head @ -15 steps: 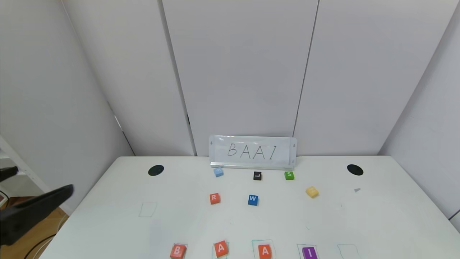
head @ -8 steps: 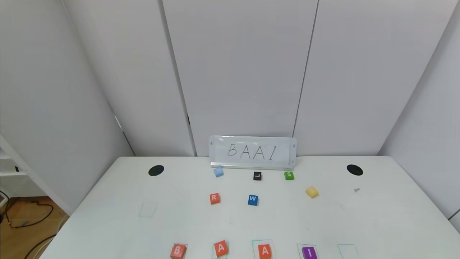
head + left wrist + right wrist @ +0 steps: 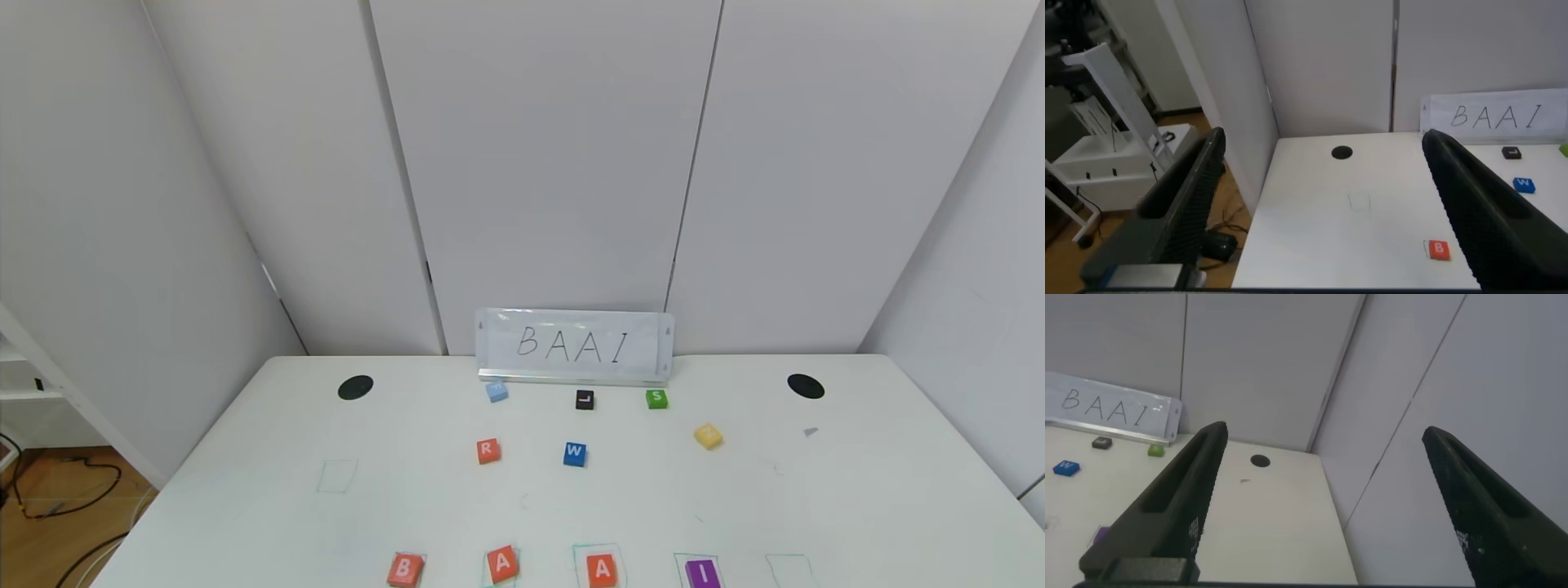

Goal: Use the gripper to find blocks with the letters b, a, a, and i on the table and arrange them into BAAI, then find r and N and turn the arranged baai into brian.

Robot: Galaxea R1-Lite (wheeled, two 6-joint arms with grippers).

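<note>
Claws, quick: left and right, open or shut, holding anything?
Left claw: open, holding nothing, raised off the table's left side.
Right claw: open, holding nothing, raised off the table's right side.

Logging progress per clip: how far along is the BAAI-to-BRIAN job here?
The first stage looks done: B, A, A and I sit in a row at the table's near edge. Nothing is in hand: the left gripper and right gripper are open, empty and off to the sides. Left: the R cube is untouched mid-table, and no N is readable.
</note>
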